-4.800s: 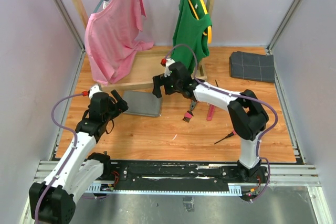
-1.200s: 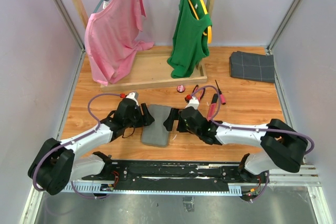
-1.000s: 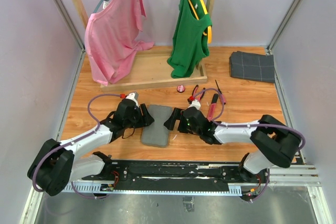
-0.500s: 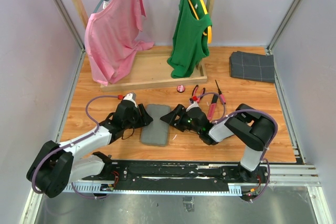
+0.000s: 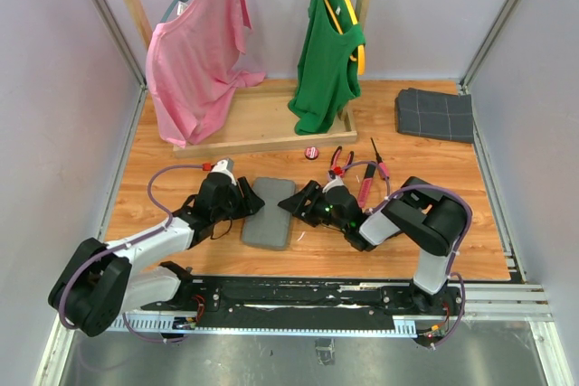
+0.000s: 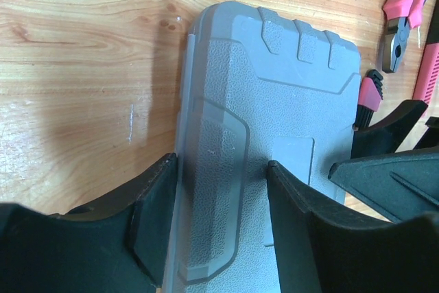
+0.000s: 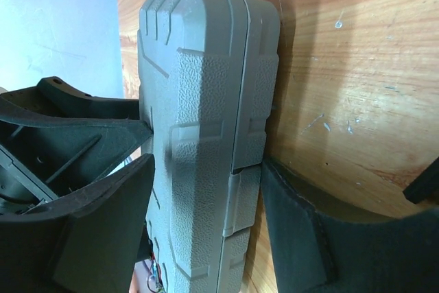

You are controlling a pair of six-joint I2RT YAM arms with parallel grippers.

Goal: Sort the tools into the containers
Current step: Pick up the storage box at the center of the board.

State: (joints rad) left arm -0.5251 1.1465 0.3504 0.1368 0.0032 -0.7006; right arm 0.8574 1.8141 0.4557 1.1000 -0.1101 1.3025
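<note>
Closed grey case (image 5: 269, 213) between both grippers (pliers (image 5: 340, 160) beyond).

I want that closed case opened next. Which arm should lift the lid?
Probably the right. Its pincer straddles the case's latch edge, one finger beside the latch tab. The left pincer straddles the opposite long edge, well placed to steady it.

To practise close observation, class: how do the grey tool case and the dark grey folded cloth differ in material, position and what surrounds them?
The tool case is hard moulded plastic; the folded cloth is soft, with grid lines. The case lies near the arms, between the left gripper and right gripper; the cloth sits in the far right corner, untouched. Both are grey, rectangular and flat on the table.
</note>
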